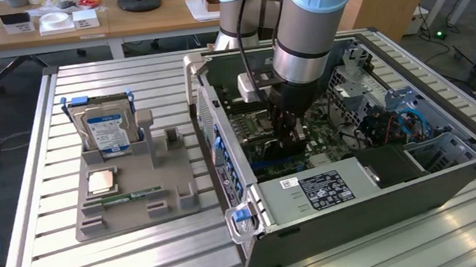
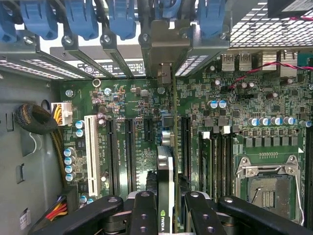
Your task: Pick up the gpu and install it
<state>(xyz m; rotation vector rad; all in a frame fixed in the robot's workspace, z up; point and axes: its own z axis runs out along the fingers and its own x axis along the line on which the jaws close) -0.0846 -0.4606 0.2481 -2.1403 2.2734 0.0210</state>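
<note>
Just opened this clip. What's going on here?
The robot arm reaches down into the open computer case. Its hand is closed on the gpu, held edge-on over the motherboard and its expansion slots. The card's bracket end sits near the rear slot openings, but I cannot tell whether it is seated. The hard drive and memory stick sit on the grey holder beside the case.

The exterior view stands high beside the table (image 1: 128,257), at middle distance, and looks down at a slant into the open case (image 1: 330,222). The wrist view, very near, faces the motherboard (image 2: 137,98) squarely, past the gripper (image 2: 168,198) holding the gpu (image 2: 165,166). Both views share this motherboard.
</note>
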